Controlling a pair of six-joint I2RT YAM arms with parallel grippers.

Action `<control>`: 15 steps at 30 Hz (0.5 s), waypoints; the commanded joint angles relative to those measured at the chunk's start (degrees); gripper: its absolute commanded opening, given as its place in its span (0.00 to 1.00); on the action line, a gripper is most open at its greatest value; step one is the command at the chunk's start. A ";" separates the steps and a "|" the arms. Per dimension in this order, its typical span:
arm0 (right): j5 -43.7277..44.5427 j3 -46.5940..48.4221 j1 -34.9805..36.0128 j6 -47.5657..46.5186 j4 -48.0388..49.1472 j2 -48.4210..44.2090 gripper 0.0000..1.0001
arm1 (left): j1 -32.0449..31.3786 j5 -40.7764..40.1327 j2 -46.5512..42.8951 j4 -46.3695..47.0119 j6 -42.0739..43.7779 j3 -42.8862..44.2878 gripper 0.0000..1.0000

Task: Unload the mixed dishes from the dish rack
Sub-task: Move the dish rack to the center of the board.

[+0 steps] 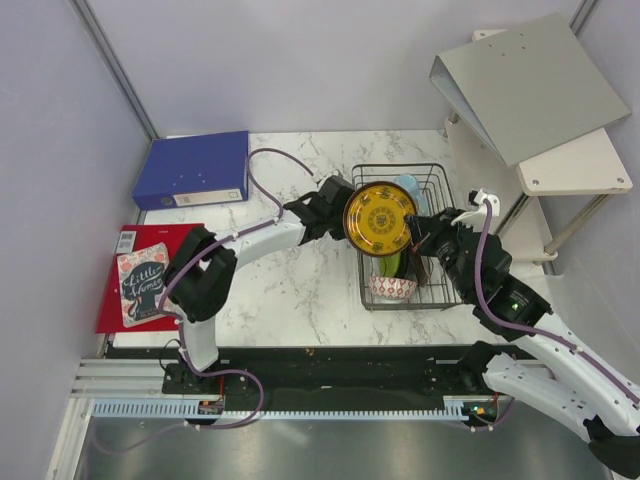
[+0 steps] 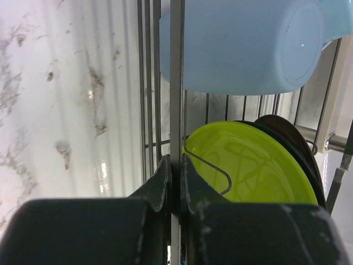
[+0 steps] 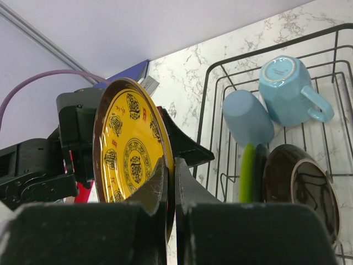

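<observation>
A yellow-brown patterned plate (image 1: 380, 220) is held on edge above the left side of the black wire dish rack (image 1: 400, 166). My left gripper (image 1: 341, 214) is shut on the rack's left rim, and my right gripper (image 1: 418, 232) is shut on the plate's right rim. In the left wrist view the rack's dark rim wire runs up between the shut fingers (image 2: 176, 171). The right wrist view shows the plate's face (image 3: 129, 143) in my right gripper (image 3: 171, 171). Inside the rack stand a lime green plate (image 3: 247, 171), a dark plate (image 3: 300, 187), two light blue cups (image 3: 248, 116) (image 3: 287, 88) and a red-and-white bowl (image 1: 393, 288).
A blue ring binder (image 1: 195, 168) lies at the back left of the marble table. A red book (image 1: 140, 275) lies at the left edge. A white shelf (image 1: 580, 165) with a grey binder (image 1: 530, 80) on it stands right of the rack.
</observation>
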 commanded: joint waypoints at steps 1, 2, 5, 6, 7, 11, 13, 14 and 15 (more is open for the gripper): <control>1.03 1.02 -0.16 0.01 1.16 -1.00 0.00 | -0.88 2.41 4.99 0.49 -2.48 4.89 0.02; 1.11 1.02 -0.07 -0.08 1.07 -1.18 0.00 | -0.79 2.41 5.08 -0.30 -1.87 5.42 0.02; 1.55 1.11 -0.16 -0.61 0.37 -2.23 0.00 | 0.00 1.89 3.86 -2.41 1.30 5.96 0.16; 1.90 1.20 -0.16 -0.70 0.02 -2.32 0.00 | 0.61 1.36 1.85 -2.76 2.35 5.61 0.22; 1.99 1.20 -0.16 -0.87 -0.16 -2.50 0.00 | 1.05 1.19 0.87 -3.20 2.71 4.56 0.43; 1.56 1.38 -0.16 -0.35 -0.34 -2.59 0.00 | 3.25 -0.30 -4.66 -6.36 3.85 2.27 0.72; 0.94 1.55 -0.16 0.00 -0.34 -2.41 0.00 | 4.65 -1.27 -7.64 -8.73 4.03 1.57 0.82; 0.94 1.64 -0.07 0.01 -0.25 -2.24 0.00 | 5.01 -2.76 -8.79 -10.83 4.12 1.30 0.87; 0.94 1.64 -0.07 0.01 -0.25 -2.23 0.00 | 5.79 -3.55 -10.20 -12.07 4.20 0.60 0.95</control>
